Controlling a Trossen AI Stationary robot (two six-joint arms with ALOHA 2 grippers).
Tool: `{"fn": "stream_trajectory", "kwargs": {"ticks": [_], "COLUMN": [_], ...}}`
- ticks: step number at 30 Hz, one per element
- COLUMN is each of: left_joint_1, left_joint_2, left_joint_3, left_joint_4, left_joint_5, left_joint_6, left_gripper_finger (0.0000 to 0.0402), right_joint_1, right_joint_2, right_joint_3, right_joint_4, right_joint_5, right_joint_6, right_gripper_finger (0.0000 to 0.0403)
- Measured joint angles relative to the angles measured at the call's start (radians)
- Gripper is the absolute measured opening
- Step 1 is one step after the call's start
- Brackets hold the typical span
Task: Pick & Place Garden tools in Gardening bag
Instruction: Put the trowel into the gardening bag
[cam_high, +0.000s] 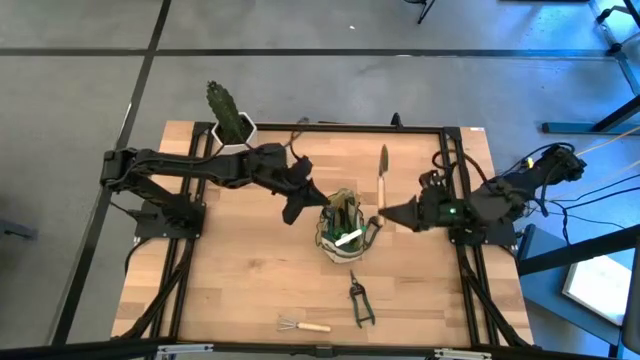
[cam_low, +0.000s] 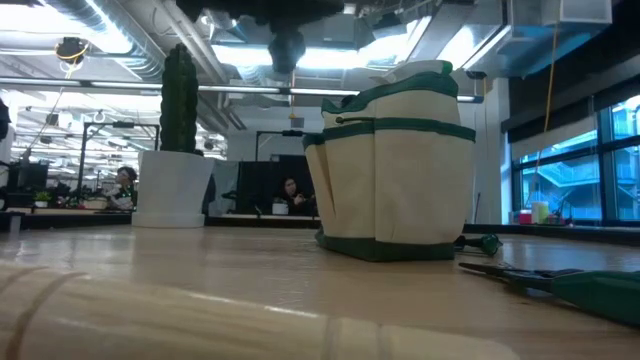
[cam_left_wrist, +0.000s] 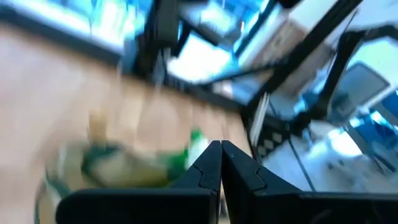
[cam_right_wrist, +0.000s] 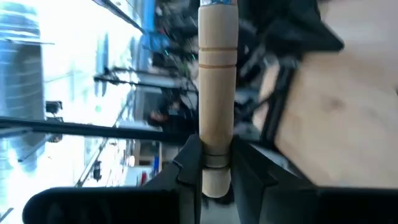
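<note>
From above, the bag (cam_high: 345, 232) sits mid-table with tools standing in it. My left gripper (cam_high: 297, 213) hangs just beside its left rim, fingers pressed together, empty. My right gripper (cam_high: 385, 216) is at the bag's right side, clamped on the wooden handle of a trowel (cam_high: 383, 178) whose blade points toward the far edge. Shears (cam_high: 360, 303) and a small rake (cam_high: 300, 324) lie near the front edge; a cactus (cam_high: 228, 115) stands at the back.

Low down, the bag (cam_low: 395, 165) stands upright, shears (cam_low: 560, 280) at its right.

My left wrist view is blurred; the fingers (cam_left_wrist: 211, 171) look shut over what is probably the bag.

My right wrist view shows the fingers (cam_right_wrist: 245, 165) gripping the trowel handle (cam_right_wrist: 216, 93)
</note>
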Motion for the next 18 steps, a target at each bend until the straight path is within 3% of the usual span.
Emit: {"fn": "stream_trajectory", "kwargs": {"ticks": [4, 8, 18], "left_joint_1": [-0.034, -0.034, 0.02], "left_joint_2": [-0.055, -0.093, -0.097], "left_joint_3": [0.0, 0.0, -0.001], "left_joint_4": [0.077, 0.121, 0.22], "left_joint_5": [-0.078, -0.069, 0.156], "left_joint_6": [0.044, -0.095, -0.476], "left_gripper_finger": [0.0004, 0.0002, 0.0008], "right_joint_1": [-0.023, -0.053, -0.103], "right_joint_2": [0.017, 0.031, 0.047], "right_joint_3": [0.0, -0.001, -0.001], "right_joint_4": [0.091, 0.122, 0.181], "right_joint_5": [0.051, 0.062, 0.051], "right_joint_6": [-0.091, -0.207, -0.454], "right_gripper_finger": [0.0056, 0.0056, 0.0061]}}
